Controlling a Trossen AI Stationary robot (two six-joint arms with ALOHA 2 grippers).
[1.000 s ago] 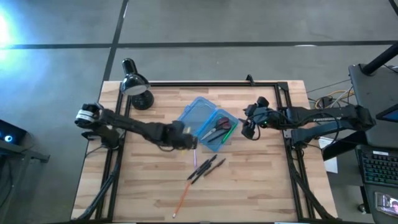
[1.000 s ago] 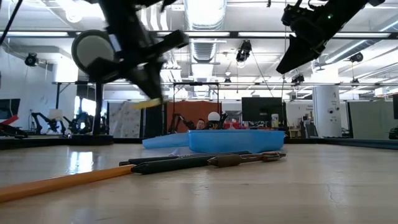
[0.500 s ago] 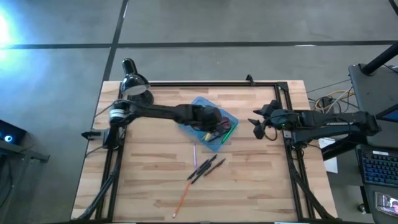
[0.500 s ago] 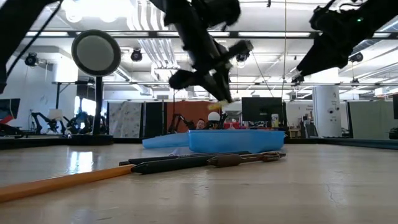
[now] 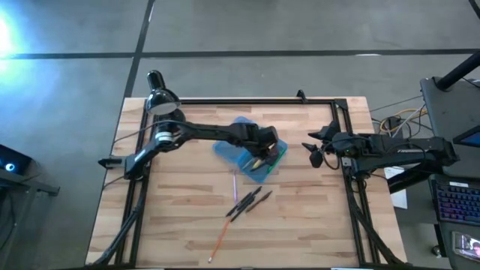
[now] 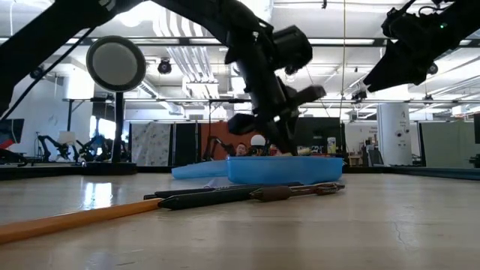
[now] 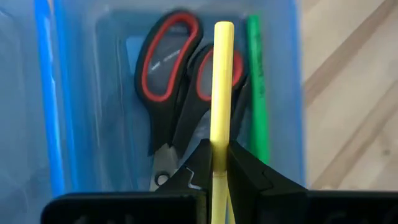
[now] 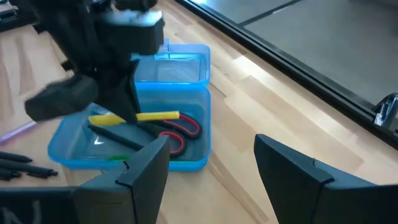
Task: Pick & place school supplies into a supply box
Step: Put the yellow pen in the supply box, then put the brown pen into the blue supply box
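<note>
The supply box (image 5: 227, 147) is a translucent blue case lying open at the table's middle. Red-handled scissors (image 7: 169, 74) and a green pen (image 7: 256, 99) lie in its tray. My left gripper (image 5: 262, 154) hangs over the tray, shut on a yellow pencil (image 7: 222, 93). The right wrist view also shows this pencil (image 8: 158, 116) over the scissors (image 8: 180, 134). My right gripper (image 5: 312, 152) stands open with nothing between its fingers, to the right of the box and apart from it. My left gripper pinches the yellow pencil's shaft (image 7: 217, 163) between its two fingers, partway along its length. The fingers (image 8: 127, 102) come slanting down from above and lie across the pencil. The pencil sits about level, lifted clear above the scissors in the tray.
A black desk lamp (image 5: 163, 106) stands at the far left corner. Near the box lie a pale purple pen (image 5: 234, 184), black pens (image 5: 252, 202) and an orange pencil (image 5: 220, 241). The low view shows the black pens (image 6: 247, 193) in front of the box (image 6: 285, 169).
My left gripper has carried the yellow pencil toward the table's right edge, from beside the box's near left side to over its tray, rolling its wrist and sinking a little. My right gripper has drawn back toward the right edge, away from the box.
</note>
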